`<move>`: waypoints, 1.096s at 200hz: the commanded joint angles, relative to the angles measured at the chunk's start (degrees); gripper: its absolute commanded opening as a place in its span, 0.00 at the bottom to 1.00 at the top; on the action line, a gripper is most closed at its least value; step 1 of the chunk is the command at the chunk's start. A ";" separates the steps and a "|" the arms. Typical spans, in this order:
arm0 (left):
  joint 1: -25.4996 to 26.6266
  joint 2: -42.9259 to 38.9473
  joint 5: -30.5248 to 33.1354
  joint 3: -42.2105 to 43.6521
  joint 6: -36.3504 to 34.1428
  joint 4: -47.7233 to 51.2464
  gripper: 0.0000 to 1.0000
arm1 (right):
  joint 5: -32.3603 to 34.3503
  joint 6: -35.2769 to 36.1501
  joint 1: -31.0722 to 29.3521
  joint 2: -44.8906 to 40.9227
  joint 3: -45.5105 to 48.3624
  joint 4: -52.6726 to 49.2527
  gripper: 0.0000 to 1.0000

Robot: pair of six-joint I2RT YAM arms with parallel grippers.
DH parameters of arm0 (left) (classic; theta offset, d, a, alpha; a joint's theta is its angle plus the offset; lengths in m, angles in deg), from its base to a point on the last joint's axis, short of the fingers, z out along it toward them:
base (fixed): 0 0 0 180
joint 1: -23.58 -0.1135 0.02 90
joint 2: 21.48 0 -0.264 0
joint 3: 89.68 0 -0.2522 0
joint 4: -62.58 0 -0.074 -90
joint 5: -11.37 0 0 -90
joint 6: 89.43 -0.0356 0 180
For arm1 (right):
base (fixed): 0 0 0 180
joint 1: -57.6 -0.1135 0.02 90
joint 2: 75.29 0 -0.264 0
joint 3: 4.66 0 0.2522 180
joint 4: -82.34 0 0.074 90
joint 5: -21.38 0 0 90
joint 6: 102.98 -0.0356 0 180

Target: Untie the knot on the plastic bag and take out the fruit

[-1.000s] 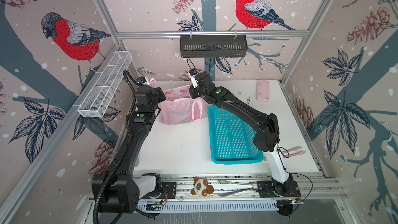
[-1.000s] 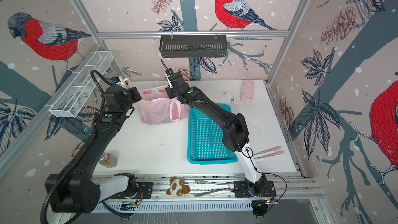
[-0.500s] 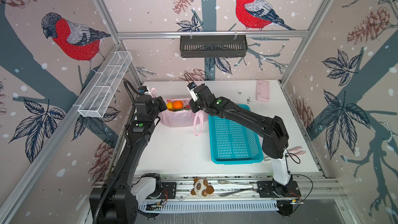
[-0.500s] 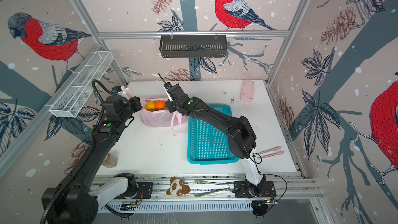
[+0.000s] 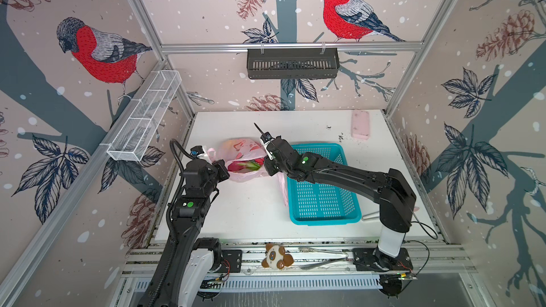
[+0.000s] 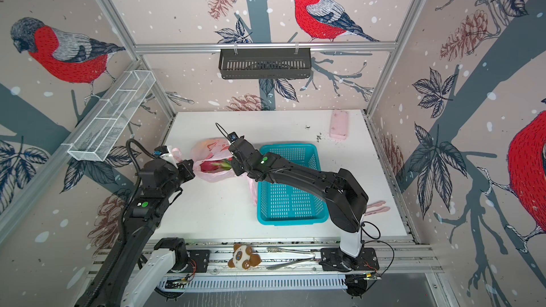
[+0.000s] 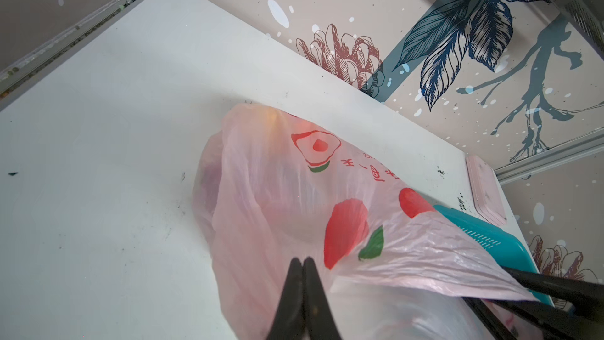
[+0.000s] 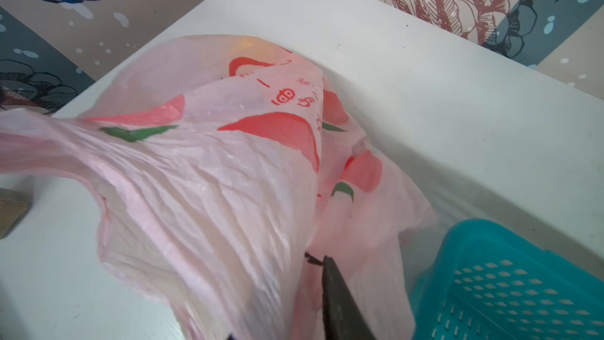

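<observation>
The pale-pink plastic bag (image 5: 245, 150) (image 6: 211, 147) lies on the white table with its mouth spread toward the front. A magenta dragon fruit (image 5: 246, 165) (image 6: 214, 166) with green tips shows in the mouth. An orange fruit (image 7: 274, 119) glows through the far end of the plastic. My left gripper (image 5: 225, 170) (image 7: 302, 260) is shut on the bag's left rim. My right gripper (image 5: 267, 167) (image 8: 294, 271) is at the right rim, jaws apart, with plastic draped over one finger. One loop handle (image 5: 282, 186) hangs by the basket. The knot is out of view.
A teal basket (image 5: 323, 199) sits right of the bag, under the right arm. A pink block (image 5: 360, 124) lies at the back right. A black basket (image 5: 292, 63) hangs on the back wall and a white wire shelf (image 5: 144, 119) on the left wall.
Both grippers have come down and toward the front with the bag, spreading its mouth. The orange fruit showed there half a second ago; now the dragon fruit does. The right jaws have parted.
</observation>
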 commanded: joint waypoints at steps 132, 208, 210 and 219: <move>-0.07 -8.14 -3.16 3.95 2.74 -3.37 0.00 | 9.29 -10.04 -14.58 -2.44 0.52 4.56 0.35; -0.11 -8.96 -3.20 4.46 2.38 -3.56 0.00 | 8.04 -7.87 -10.78 10.42 -12.06 5.12 0.31; -0.08 -8.96 -3.21 4.47 2.36 -3.63 0.00 | 7.87 -7.79 -10.67 10.68 -12.14 5.07 0.31; -0.07 -8.98 -3.05 4.68 2.47 -3.97 0.00 | 7.11 -7.60 -9.82 11.90 -13.29 4.78 0.30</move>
